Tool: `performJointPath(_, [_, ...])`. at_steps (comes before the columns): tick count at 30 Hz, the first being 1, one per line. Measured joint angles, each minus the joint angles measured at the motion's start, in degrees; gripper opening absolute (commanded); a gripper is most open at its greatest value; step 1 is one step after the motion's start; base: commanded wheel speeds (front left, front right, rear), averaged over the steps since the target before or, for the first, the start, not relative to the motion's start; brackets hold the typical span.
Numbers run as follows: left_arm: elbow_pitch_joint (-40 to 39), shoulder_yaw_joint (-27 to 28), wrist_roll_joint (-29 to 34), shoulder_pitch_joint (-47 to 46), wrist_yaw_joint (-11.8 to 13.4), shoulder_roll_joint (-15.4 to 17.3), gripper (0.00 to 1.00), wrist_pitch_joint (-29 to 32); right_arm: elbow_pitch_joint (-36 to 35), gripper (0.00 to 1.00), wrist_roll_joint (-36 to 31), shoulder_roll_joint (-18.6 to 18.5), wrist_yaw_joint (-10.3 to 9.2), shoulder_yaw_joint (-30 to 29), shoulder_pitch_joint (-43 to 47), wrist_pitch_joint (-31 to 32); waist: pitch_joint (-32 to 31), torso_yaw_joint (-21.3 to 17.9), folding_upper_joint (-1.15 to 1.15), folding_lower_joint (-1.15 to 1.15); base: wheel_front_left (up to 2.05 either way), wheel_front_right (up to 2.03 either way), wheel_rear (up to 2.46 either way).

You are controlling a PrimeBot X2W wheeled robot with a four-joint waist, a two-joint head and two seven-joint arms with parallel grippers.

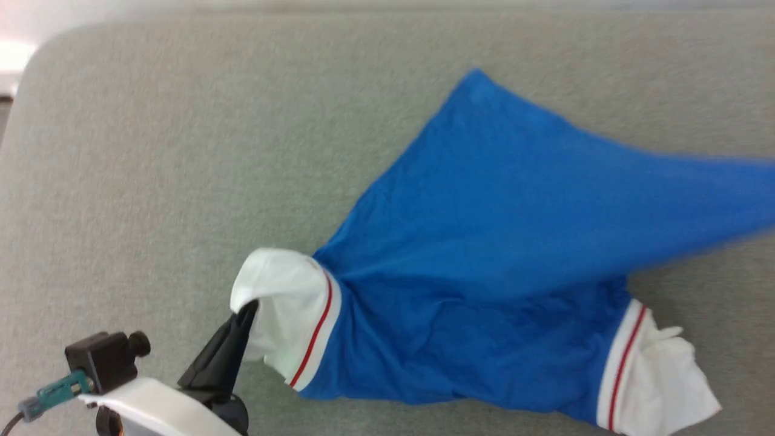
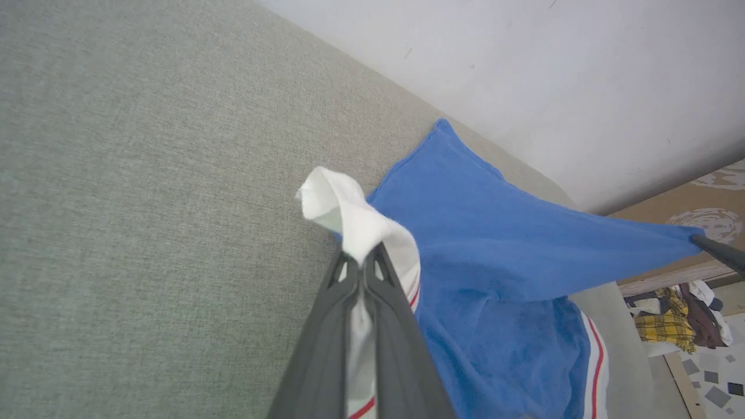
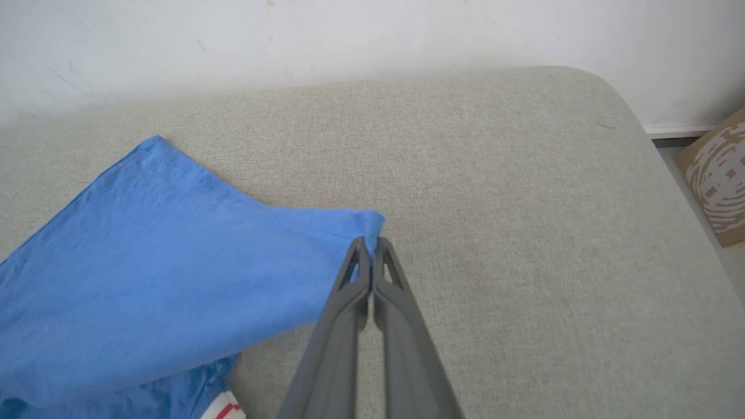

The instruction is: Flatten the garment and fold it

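Dark and pressed together, the fingers of my left claw pinch the white sleeve of the garment and lift that cuff into a peak above the grey cloth-covered worktop. My right claw is clamped just as tight on a blue corner, drawn out toward my right. Between my two holds the jersey hangs as a stretched sheet. Its far blue corner seems to rest on the worktop, and the other white sleeve lies crumpled at the near right.

I judge this cloth light, soft and quite limp. It will sag and crease wherever I am not pulling, and the knit will likely stretch rather than slide. A thin pinch like mine could slip off if I tug hard. The cuff is a poor place to spread from; I would rather hold shoulder seams or hem corners, where the doubled fabric gives a firmer bite. It is not yet flat.
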Motion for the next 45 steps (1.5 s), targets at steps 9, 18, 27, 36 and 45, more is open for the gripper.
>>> performJointPath(9, [-2.0, 0.5, -0.4, 3.8, 1.2, 0.6, 0.00, 0.5, -8.7, 0.00, 3.4, 10.5, 0.00, -6.6, 23.6, 0.3, -5.5, -3.9, 0.00, 0.00, 0.00, 0.00, 0.00])
performJointPath(18, [-3.1, 0.4, -0.6, 4.9, 2.1, 1.3, 0.00, 1.6, 8.6, 0.00, -7.2, 11.6, 0.01, 3.2, 30.8, -18.2, -7.7, -5.0, 0.00, 0.01, 0.00, 0.00, 0.00])
performJointPath(27, [-3.3, -0.7, -0.4, 4.6, 2.6, 1.5, 0.00, 2.4, 28.0, 0.34, -10.4, 12.1, 0.08, 6.0, 24.0, -31.6, -7.6, -5.1, 0.00, 0.01, 0.00, 0.00, 0.00])
performJointPath(36, [-3.6, -1.1, -0.2, 4.6, 2.6, 1.2, 0.00, 2.3, 11.9, 1.00, -3.2, 8.4, 0.00, 5.4, 24.7, -21.5, -7.3, -4.8, 0.00, 0.02, 0.00, 0.00, 0.00])
performJointPath(45, [-4.2, -1.3, -0.2, 2.4, 2.1, 1.1, 0.00, 1.3, -8.6, 1.00, -2.7, 0.6, 0.00, 6.8, 11.6, -8.9, -4.1, -3.7, 0.00, 0.02, 0.00, 0.00, 0.00])
